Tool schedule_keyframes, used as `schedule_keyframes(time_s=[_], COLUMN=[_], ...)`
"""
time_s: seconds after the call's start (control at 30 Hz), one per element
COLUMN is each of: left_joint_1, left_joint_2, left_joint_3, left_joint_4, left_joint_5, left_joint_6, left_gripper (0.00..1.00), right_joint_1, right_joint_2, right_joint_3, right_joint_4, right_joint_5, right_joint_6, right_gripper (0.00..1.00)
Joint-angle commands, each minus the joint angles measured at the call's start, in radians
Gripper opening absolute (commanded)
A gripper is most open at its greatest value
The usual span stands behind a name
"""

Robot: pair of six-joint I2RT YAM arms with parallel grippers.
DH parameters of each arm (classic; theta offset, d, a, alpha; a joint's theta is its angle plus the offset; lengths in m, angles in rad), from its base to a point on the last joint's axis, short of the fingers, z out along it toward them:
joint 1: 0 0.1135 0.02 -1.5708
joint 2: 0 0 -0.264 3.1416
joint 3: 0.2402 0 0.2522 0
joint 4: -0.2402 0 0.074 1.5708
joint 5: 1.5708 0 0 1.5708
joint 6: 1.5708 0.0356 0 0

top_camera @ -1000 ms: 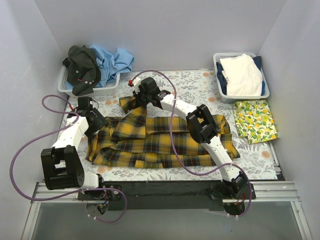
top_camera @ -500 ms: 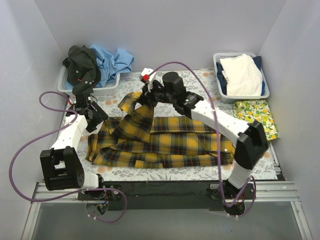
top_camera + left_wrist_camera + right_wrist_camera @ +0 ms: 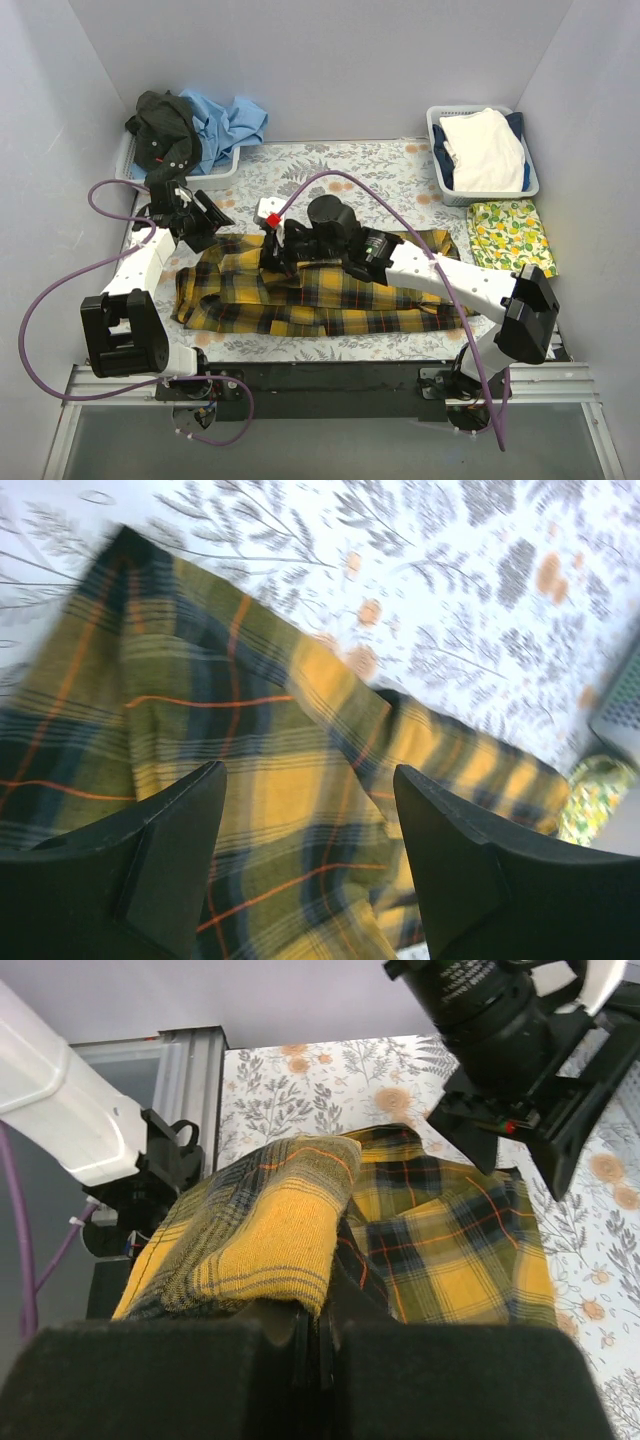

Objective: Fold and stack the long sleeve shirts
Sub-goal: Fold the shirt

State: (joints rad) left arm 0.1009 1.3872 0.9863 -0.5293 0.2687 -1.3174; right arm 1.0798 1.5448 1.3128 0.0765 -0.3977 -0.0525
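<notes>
Shirt (image 3: 330,295), yellow-and-black plaid, lies lengthwise across the fern-print tabletop cover (image 3: 350,165), with its left part bunched up. Right hand (image 3: 273,250) is clamped fully shut on a fold of it. The wrist view shows plaid cloth draped over the closed fingers and raised above the rest of the garment. The right arm reaches in from the right side, with its hand over the shirt's left-centre.

Left hand (image 3: 204,227) is spread wide and holds nothing, over the shirt's far-left corner. Its wrist view looks down between the fingers at plaid and bare cover; can't tell if it touches the cloth.

Far-left basket (image 3: 215,178) has dark shirt (image 3: 165,135) and light blue shirt (image 3: 232,120) piled loose. Far-right basket (image 3: 478,197) has white cloth (image 3: 485,150) on top of something dark blue. Lemon-print cloth (image 3: 512,240) lies flat just in front of that basket.
</notes>
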Motion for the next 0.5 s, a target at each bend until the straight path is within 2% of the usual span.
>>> schedule_keyframes(time_s=[0.0, 0.47], left_joint_1=[0.000, 0.002], left_joint_2=[0.016, 0.062], left_joint_3=[-0.026, -0.090], left_joint_4=[0.043, 0.054], left_joint_5=[0.178, 0.179], left_joint_6=[-0.003, 0.027], left_gripper=[0.67, 0.67], right_joint_1=[0.045, 0.054], right_joint_2=[-0.015, -0.215], right_joint_3=[0.017, -0.171], right_joint_4=[0.051, 0.063], right_joint_5=[0.043, 0.048], right_joint_6=[0.003, 0.013], right_gripper=[0.01, 0.01])
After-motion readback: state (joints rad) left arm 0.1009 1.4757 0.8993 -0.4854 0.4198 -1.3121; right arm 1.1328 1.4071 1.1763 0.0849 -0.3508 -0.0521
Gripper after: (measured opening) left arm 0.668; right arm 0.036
